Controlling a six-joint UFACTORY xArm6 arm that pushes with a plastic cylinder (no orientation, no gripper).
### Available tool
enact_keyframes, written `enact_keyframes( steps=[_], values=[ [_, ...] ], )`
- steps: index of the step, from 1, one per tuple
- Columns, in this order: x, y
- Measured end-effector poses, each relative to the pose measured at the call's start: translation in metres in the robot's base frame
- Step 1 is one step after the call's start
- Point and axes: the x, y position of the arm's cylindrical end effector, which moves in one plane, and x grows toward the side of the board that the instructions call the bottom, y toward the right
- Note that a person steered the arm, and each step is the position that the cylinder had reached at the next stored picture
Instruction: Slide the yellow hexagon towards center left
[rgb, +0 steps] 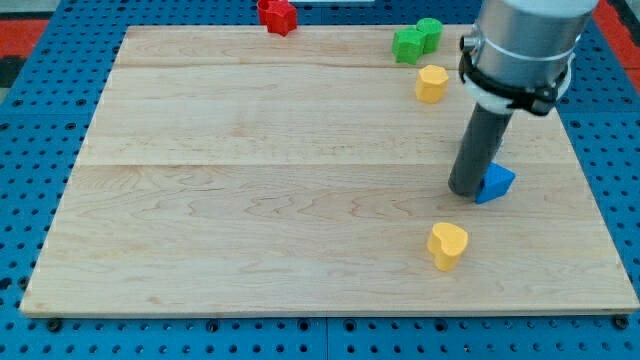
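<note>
A robotics lab bench. A pale wooden board (250, 200) rests on a blue perforated metal table (30, 120).

My arm (520, 45) comes down from the upper right of the frame. It is fat and grey with a black ring. My dark rod points straight down, and my tip (467, 192) sits at the middle right

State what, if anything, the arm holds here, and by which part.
Nothing is held. My tip only rests on the board against the blue block, on its left side in the view.
</note>
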Motion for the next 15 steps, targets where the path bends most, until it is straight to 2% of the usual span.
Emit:
enact_keyframes(
  steps=[1, 2, 3, 4, 5, 6, 8, 11, 13, 14, 15],
  values=[
    [0.009, 0.039],
    [-0.027, 0.043],
    [-0.038, 0.049],
    [-0.024, 0.068],
    [-0.035, 0.12],
    [-0.098, 0.161],
    [-0.177, 0.161],
    [-0.188, 0.192],
    [-0.185, 0.179],
    [-0.179, 0.144],
    [-0.181, 0.085]
  ],
)
